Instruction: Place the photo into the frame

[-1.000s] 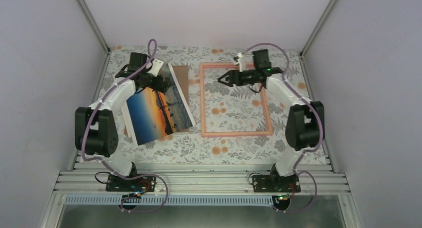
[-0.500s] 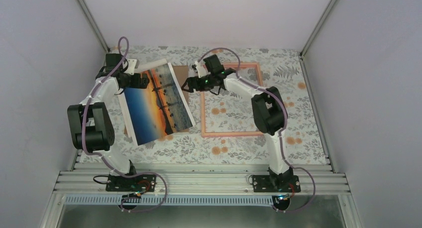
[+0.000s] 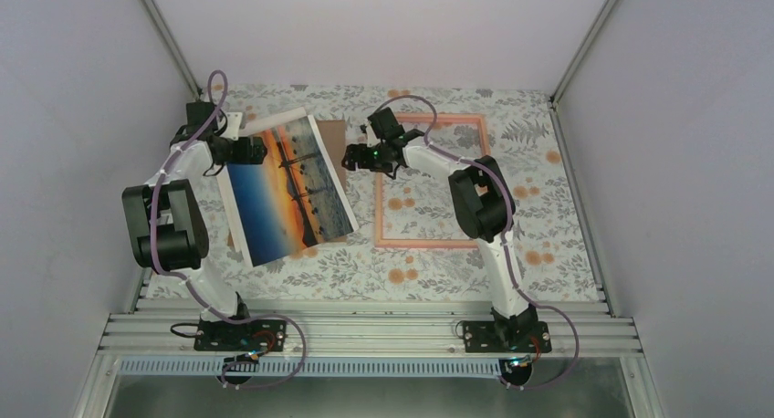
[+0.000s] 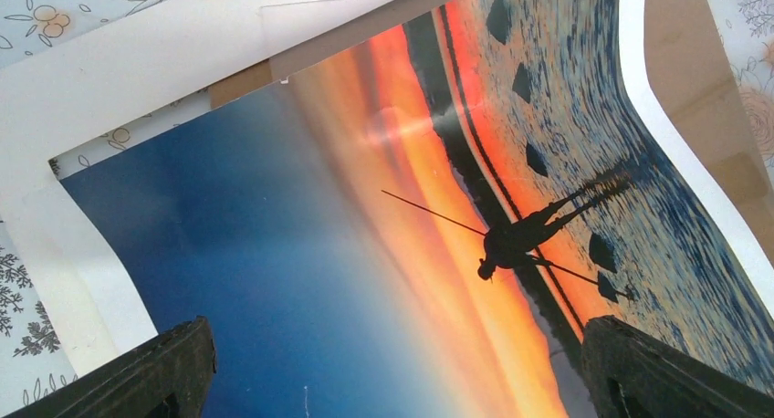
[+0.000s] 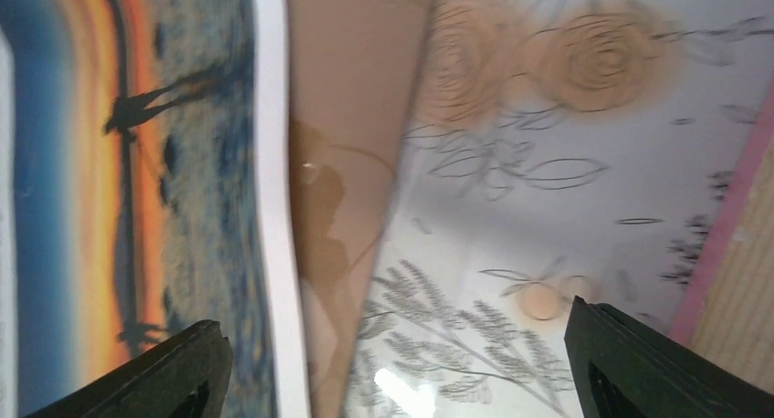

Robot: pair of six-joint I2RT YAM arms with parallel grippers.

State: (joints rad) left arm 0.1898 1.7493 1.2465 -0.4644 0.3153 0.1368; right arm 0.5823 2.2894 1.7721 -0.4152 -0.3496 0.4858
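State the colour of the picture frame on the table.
The frame is pink, seen best in the top view.

Photo (image 3: 290, 185): paper, glossy (sheen on the orange band). Cardboard board (image 3: 334, 140): brown, matt. Frame (image 3: 436, 243): pink, smooth, matt. Floral table cover (image 3: 538, 208): smooth.
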